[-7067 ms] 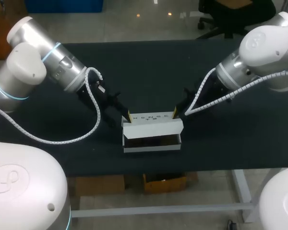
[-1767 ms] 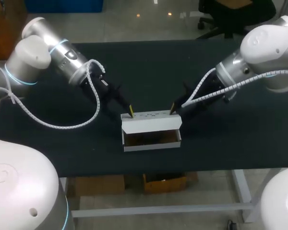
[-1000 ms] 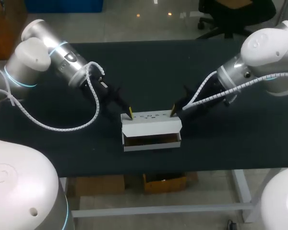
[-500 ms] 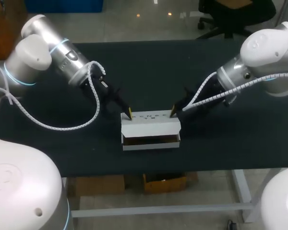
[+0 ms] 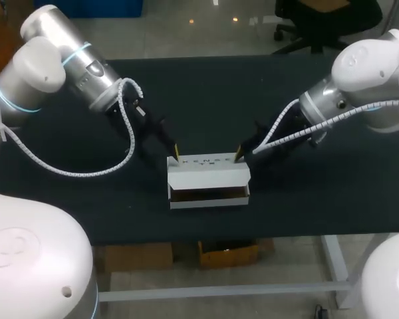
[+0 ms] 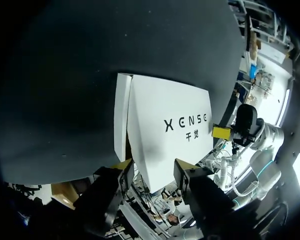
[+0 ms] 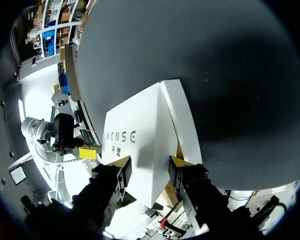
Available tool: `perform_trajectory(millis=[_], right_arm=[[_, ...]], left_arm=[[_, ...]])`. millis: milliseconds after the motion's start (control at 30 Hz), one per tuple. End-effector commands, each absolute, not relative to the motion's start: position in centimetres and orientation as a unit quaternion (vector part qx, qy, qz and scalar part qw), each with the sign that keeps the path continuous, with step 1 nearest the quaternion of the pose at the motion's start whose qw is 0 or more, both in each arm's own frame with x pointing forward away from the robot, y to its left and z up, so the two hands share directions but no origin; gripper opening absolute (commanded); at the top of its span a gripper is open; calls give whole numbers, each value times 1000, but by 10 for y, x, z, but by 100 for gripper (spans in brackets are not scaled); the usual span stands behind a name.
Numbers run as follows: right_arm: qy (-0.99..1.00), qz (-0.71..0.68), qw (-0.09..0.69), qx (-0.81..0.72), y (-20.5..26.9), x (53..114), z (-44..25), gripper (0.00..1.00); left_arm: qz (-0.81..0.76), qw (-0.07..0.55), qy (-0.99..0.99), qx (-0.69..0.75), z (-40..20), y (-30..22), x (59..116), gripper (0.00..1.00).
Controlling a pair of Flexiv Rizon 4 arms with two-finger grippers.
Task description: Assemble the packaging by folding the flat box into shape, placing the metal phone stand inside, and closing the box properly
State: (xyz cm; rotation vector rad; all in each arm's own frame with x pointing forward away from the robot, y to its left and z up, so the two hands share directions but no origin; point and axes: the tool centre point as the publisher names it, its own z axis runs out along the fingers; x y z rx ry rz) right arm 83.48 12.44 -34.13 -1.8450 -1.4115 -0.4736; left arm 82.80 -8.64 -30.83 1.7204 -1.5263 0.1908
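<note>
We are holding our left gripper point(image 5: 175, 154) at the lid's point(image 5: 209, 174) nine o'clock end, right gripper point(image 5: 238, 155) at three (both spread, clamping nothing); box point(image 5: 209, 204) opening facing six.

The table point(image 5: 219, 93) has a flat, matte black top that runs wide from side to side. A white cardboard box point(image 5: 209, 176) rests directly on it, long and low, near the front edge and about midway across. Its lid slopes over the top, and a dark slot of interior shows along its front.
</note>
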Motion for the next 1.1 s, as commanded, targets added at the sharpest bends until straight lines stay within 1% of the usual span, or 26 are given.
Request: perform_trajectory(millis=[33,167,233,300,367,433,500,533,767,1100], right_arm=[[-555,-181,380,-718,125,838,-343,46],[-559,-176,381,-715,125,838,-345,47],[-560,-175,382,-714,126,839,-346,47],[-561,-173,382,-714,126,839,-347,47],[-561,-172,382,-714,126,839,-347,47],[-562,-171,383,-713,125,839,-347,47],[-563,-170,382,-713,125,839,-347,47],[-563,-169,382,-713,125,839,-347,47],[-565,-167,382,-712,126,840,-349,47],[-567,-165,381,-712,127,839,-350,47]], left_arm=[[103,364,-608,698,-290,-79,821,52],[131,341,-631,685,-277,-75,822,56],[145,326,-645,676,-269,-74,822,61],[160,319,-664,657,-263,-74,822,74],[168,305,-686,639,-257,-75,824,79],[175,293,-706,621,-250,-77,825,87],[181,283,-727,599,-244,-79,827,98],[185,277,-742,582,-241,-81,828,100],[182,250,-822,478,-228,-95,833,100],[100,187,-921,325,-221,-115,833,100]])
